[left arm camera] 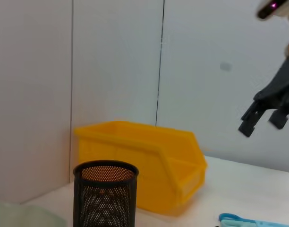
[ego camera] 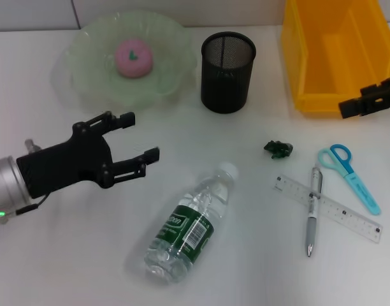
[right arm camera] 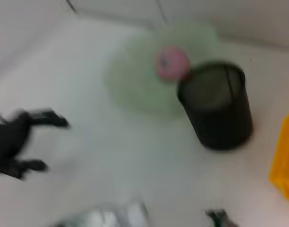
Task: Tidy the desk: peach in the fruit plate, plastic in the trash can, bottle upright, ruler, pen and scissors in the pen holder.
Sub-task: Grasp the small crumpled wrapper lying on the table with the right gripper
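The pink peach point(ego camera: 133, 57) lies in the green fruit plate point(ego camera: 86, 67) at the back left. A clear bottle point(ego camera: 190, 224) with a green label lies on its side in the middle front. A small dark green bit of plastic point(ego camera: 279, 150) sits right of centre. Near it, the silver pen point(ego camera: 314, 210) lies across the clear ruler point(ego camera: 348, 220), with the blue scissors point(ego camera: 351, 178) beside them. The black mesh pen holder point(ego camera: 227, 71) stands empty at the back. My left gripper point(ego camera: 144, 135) hovers open and empty, left of the bottle. My right gripper point(ego camera: 345, 108) hangs open at the front corner of the yellow trash can point(ego camera: 297, 70).
The trash can, an open-topped bin, fills the back right corner, with a white wall behind the table. Bare white tabletop lies between the plate, the holder and the bottle. The pen holder point(left arm camera: 105, 196) and the bin point(left arm camera: 140, 165) also show in the left wrist view.
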You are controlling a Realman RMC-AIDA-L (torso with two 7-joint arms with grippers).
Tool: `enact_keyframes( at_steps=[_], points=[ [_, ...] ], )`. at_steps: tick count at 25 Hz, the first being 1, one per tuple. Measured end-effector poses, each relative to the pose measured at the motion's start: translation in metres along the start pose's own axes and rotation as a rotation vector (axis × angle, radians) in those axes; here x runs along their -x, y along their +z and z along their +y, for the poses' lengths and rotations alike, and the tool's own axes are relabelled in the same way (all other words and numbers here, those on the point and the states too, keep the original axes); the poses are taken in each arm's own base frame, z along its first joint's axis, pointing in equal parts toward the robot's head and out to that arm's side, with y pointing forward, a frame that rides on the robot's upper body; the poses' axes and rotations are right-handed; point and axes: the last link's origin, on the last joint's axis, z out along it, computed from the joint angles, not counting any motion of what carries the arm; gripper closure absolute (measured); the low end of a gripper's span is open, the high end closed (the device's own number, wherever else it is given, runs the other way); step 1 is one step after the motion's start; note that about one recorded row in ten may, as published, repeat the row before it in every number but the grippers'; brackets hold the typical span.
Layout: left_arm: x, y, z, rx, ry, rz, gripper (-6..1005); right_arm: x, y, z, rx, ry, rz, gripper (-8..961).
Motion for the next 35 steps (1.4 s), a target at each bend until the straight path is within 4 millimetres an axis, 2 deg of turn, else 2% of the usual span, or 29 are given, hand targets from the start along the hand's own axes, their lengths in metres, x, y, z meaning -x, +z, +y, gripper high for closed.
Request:
enact_keyframes(
  at_steps=[2,5,8,10,11,18,25,35],
  points=[
    [0.001,-0.001,0.001,-0.003,-0.004,-0.001,157,0.006,0.005,0.003,-0.025,-0.001,0.048,144],
    [0.002,-0.002,0.001,-0.008,-0.012,-0.001,157,0.024,0.032,0.017,-0.086,-0.078,0.18,144],
    [0.002,-0.001,-0.002,-0.018,-0.018,-0.009,157,0.03,0.055,0.023,-0.158,-0.14,0.249,145],
    [0.003,0.001,-0.002,-0.025,-0.019,-0.013,157,0.03,0.074,0.025,-0.202,-0.153,0.291,145],
    [0.003,0.002,-0.003,-0.027,-0.02,-0.014,157,0.03,0.074,0.025,-0.202,-0.153,0.291,145],
    [0.004,0.006,-0.002,-0.03,-0.012,-0.021,157,0.025,0.11,0.019,-0.21,-0.12,0.28,146],
    [0.005,0.008,-0.003,-0.034,-0.011,-0.028,157,0.023,0.135,0.017,-0.232,-0.123,0.275,147],
    [0.007,0.007,-0.002,-0.036,-0.018,-0.033,157,0.019,0.149,0.017,-0.249,-0.137,0.295,148]
  ],
)
